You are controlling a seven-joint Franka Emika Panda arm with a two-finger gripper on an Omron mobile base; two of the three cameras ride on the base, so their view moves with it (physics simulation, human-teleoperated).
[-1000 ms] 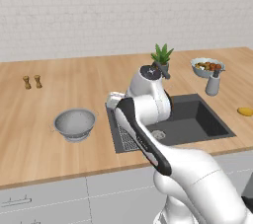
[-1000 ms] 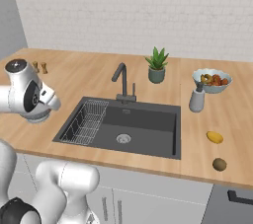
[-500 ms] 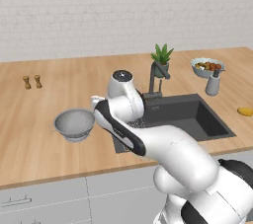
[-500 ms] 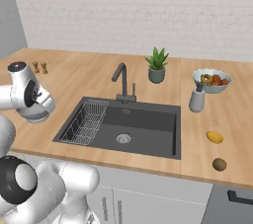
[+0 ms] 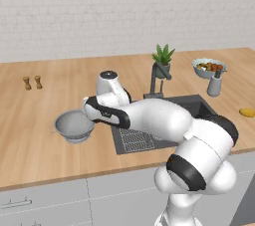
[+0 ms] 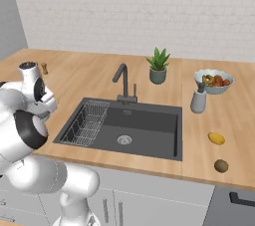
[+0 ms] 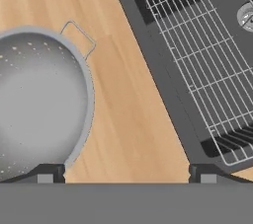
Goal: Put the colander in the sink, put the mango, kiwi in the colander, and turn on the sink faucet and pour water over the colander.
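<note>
The colander [image 5: 73,124] stands upright on the wooden counter left of the sink [image 5: 196,113]; in the hand view the colander [image 7: 39,104] lies at the left with one rim handle toward the basin. My gripper [image 7: 127,174] hovers open over the counter between the colander's rim and the sink's edge, holding nothing. Its left fingertip [image 7: 48,173] is at the colander's rim. The faucet [image 6: 122,81] stands behind the sink [image 6: 149,125]. The mango [image 6: 216,138] and the kiwi [image 6: 221,166] lie on the counter right of the basin.
A wire rack [image 7: 197,55] fills the sink's left part, near the drain [image 6: 124,140]. A potted plant [image 6: 158,65], a bowl of food [image 6: 213,80] and a grey dispenser [image 6: 198,99] stand behind and right of the sink. Two small shakers [image 5: 32,82] are at the far left.
My arm has swung left from above the sink to the colander's side and come lower. The gripper stays open. The colander and fruit have not moved.
</note>
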